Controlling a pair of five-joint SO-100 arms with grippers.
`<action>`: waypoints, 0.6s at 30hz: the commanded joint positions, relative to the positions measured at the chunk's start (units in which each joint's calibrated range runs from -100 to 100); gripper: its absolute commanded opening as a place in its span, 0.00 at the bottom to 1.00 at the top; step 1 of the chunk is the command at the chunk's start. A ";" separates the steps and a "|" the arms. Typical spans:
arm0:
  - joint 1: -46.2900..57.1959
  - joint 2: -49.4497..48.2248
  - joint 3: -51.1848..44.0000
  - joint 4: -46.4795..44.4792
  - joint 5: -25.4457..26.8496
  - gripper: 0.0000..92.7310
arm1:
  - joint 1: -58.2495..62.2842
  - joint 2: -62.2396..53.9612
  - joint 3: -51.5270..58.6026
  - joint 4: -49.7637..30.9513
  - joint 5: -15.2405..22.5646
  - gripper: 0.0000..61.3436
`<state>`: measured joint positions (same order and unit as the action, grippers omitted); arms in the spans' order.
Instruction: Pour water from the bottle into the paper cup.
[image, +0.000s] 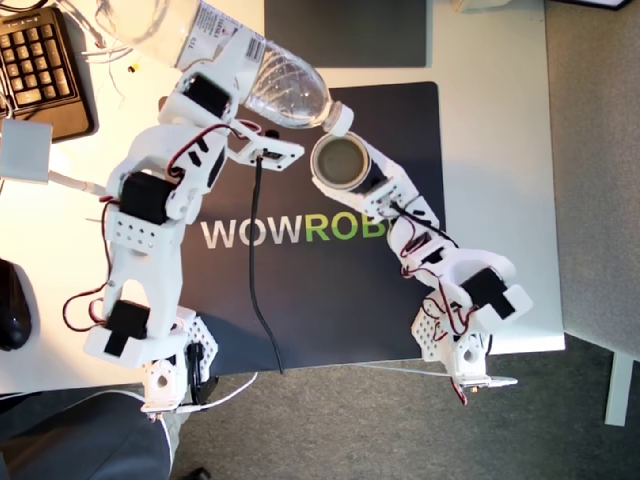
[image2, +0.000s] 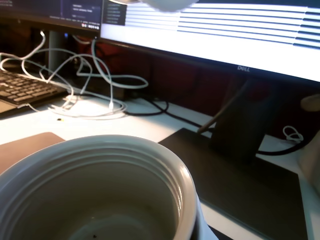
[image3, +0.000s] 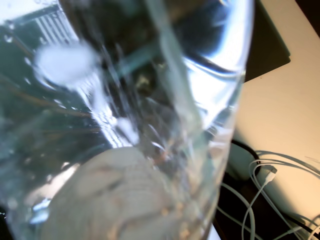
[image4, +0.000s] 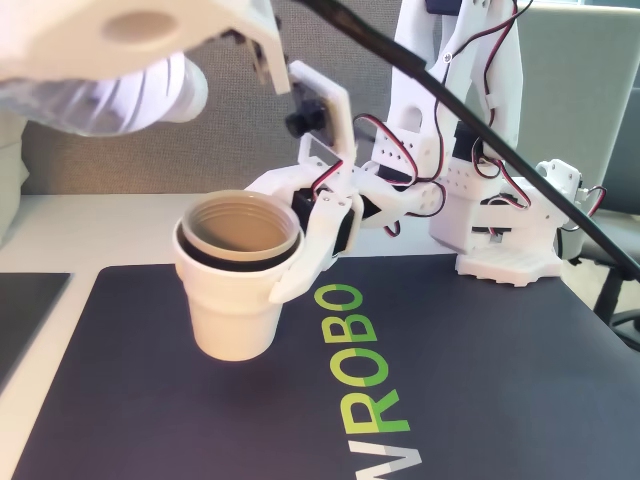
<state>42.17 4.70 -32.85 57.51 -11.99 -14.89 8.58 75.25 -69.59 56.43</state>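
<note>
Item: pouring step, in progress. My first gripper (image: 215, 95) is clamping the bottle (image: 245, 62) around its body, tilting it so the white cap (image: 338, 118) is pointing down toward the paper cup (image: 342, 162); the cap is sitting just beside the cup's rim in the exterior view, and it appears to be on, so no water is showing as flowing. My second gripper (image4: 300, 240) is gripping the paper cup around its upper wall, keeping it upright on the dark mat (image4: 470, 400); the second wrist view is showing the cup's inside (image2: 100, 200) looking dry. Handling note, as judgement: the bottle mouth is needing to be centred over the cup opening rather than its edge, the tilt is best raised slowly, and the cup is best kept level. Risk: water running down the cup's outside onto the mat.
</note>
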 joint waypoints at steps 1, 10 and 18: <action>-1.07 -3.40 -0.54 0.13 -0.24 0.00 | 1.44 -0.30 -6.51 2.76 0.24 0.00; -1.07 -4.70 2.27 -0.12 -0.24 0.00 | 2.75 -4.50 -10.96 7.33 0.15 0.00; -1.20 -7.92 7.18 -0.28 -0.44 0.00 | 3.11 -9.57 -11.59 8.23 -0.44 0.00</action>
<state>41.80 4.70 -25.87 57.67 -12.14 -12.09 7.02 70.30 -61.48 56.39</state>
